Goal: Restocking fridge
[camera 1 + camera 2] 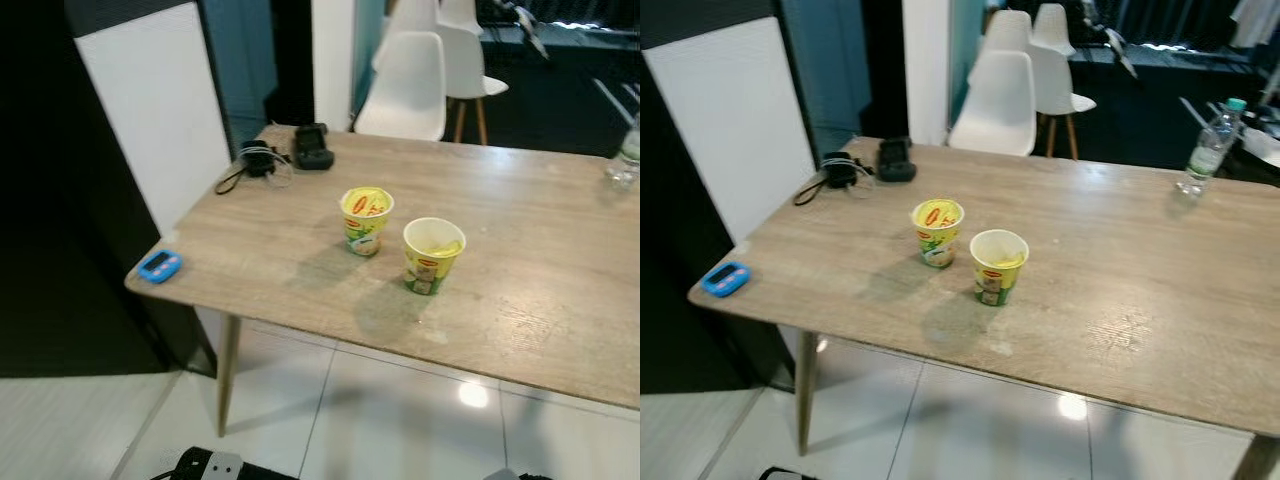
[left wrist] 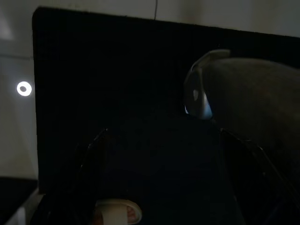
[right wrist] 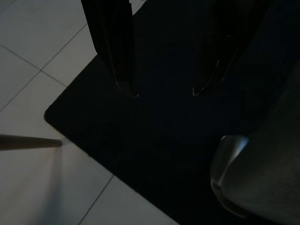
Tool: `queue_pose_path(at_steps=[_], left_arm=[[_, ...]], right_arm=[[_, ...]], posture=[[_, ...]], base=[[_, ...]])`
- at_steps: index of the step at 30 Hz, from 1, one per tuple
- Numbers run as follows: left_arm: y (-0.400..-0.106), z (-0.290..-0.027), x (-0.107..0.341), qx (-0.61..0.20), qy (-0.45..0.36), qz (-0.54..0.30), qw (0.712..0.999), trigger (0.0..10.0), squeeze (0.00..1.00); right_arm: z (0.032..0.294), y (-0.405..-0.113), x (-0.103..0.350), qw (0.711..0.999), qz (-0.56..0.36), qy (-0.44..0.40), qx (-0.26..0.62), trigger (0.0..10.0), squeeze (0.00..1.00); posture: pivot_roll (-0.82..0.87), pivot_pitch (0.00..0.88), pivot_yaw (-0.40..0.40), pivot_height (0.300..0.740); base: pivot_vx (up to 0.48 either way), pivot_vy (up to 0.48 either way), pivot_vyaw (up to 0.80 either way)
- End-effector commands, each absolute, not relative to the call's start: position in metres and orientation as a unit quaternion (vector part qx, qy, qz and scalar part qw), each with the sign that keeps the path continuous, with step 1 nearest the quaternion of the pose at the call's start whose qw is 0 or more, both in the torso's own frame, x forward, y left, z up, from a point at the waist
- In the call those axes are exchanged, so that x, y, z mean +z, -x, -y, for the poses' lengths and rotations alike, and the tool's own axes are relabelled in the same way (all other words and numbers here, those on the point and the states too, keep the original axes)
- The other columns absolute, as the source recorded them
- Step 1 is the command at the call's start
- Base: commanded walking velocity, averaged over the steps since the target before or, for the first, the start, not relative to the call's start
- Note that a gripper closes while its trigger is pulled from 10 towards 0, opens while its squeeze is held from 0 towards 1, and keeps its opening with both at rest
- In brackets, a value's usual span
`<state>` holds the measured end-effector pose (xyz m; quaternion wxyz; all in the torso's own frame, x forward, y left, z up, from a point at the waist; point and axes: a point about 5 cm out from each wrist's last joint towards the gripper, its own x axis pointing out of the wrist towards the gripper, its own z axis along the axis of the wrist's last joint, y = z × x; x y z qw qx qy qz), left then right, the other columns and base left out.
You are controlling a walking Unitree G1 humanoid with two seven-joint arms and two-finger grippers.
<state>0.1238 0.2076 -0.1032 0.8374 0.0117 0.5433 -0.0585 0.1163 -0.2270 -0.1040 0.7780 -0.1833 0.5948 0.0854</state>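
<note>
Two yellow noodle cups (image 1: pixel 367 220) (image 1: pixel 433 254) upright near the middle of the wooden table (image 1: pixel 540 290), just apart. Likely light, thin-walled, easily crushed or tipped; best gripped gently around the mid-wall. Right end effector (image 3: pixel 164 91) moving over a dark floor mat, fingers parted, holding nothing. Left end effector hanging idle in shade; opening impossible to tell.

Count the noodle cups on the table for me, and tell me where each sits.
2. One noodle cup with its lid on stands near the middle of the wooden table. A second cup, open at the top, stands just to its right, closer to the front edge.
</note>
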Motion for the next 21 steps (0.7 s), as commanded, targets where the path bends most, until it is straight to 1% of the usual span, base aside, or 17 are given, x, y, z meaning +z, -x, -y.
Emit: queue_pose_path(at_steps=[1,4,8,9,11,13,14,16,17,18,19,21], left_arm=[[-0.118,-0.203,-0.106,-0.073,-0.008,-0.555,0.829,10.0,0.00],[-0.117,-0.203,-0.106,-0.064,0.000,-0.554,0.830,10.0,0.00],[-0.117,-0.204,-0.106,-0.056,0.000,-0.554,0.830,10.0,0.00],[-0.117,-0.204,-0.106,-0.058,-0.002,-0.555,0.830,10.0,0.00],[-0.117,-0.204,-0.106,-0.058,-0.002,-0.555,0.830,10.0,0.00],[-0.117,-0.204,-0.106,-0.057,-0.002,-0.555,0.830,10.0,0.00],[-0.117,-0.204,-0.106,-0.057,-0.002,-0.556,0.829,10.0,0.00],[-0.117,-0.204,-0.106,-0.057,-0.002,-0.556,0.829,10.0,0.00],[-0.117,-0.204,-0.106,-0.056,-0.002,-0.556,0.829,10.0,0.00],[-0.117,-0.204,-0.106,-0.055,-0.001,-0.556,0.829,10.0,0.00],[-0.117,-0.204,-0.106,-0.055,-0.001,-0.556,0.829,10.0,0.00],[-0.116,-0.204,-0.106,-0.054,-0.001,-0.556,0.829,10.0,0.00]], right_arm=[[0.222,-0.123,-0.103,0.786,-0.587,0.179,0.079,10.0,0.00],[0.216,-0.126,-0.103,0.789,-0.584,0.175,0.078,10.0,0.00],[0.218,-0.128,-0.103,0.792,-0.582,0.173,0.065,10.0,0.00],[0.224,-0.129,-0.101,0.792,-0.580,0.183,0.055,10.0,0.00],[0.227,-0.130,-0.100,0.791,-0.580,0.186,0.050,10.0,0.00],[0.236,-0.129,-0.098,0.792,-0.581,0.185,0.026,10.0,0.00],[0.244,-0.126,-0.097,0.791,-0.584,0.180,-0.001,10.0,0.00],[0.244,-0.126,-0.097,0.791,-0.584,0.180,-0.001,10.0,0.00],[0.254,-0.121,-0.096,0.791,-0.588,0.166,-0.041,10.0,0.00],[0.273,-0.109,-0.093,0.783,-0.595,0.133,-0.120,10.0,0.00],[0.273,-0.109,-0.093,0.783,-0.595,0.133,-0.120,10.0,0.00],[0.294,-0.096,-0.089,0.769,-0.600,0.104,-0.195,10.0,0.00]], posture=[[0.08,0.000,-0.007,0.740],[0.08,0.000,-0.008,0.740],[0.08,0.000,-0.008,0.740],[0.08,0.000,-0.008,0.740],[0.08,0.000,-0.008,0.740],[0.08,0.000,-0.008,0.740],[0.08,0.000,-0.010,0.740],[0.08,0.000,-0.010,0.740],[0.08,0.000,-0.012,0.740],[0.08,0.000,-0.011,0.740],[0.08,0.000,-0.011,0.740],[0.08,0.000,-0.013,0.740]], base=[[0.000,-0.465,0.00],[0.000,-0.442,0.00],[0.000,0.000,0.00],[0.000,0.000,0.00],[0.000,0.000,0.00],[0.000,0.000,0.00],[0.000,0.000,0.00],[0.000,0.000,0.00],[0.000,0.000,0.00],[0.000,0.000,0.00],[0.000,0.000,0.00],[0.000,0.000,0.00]])
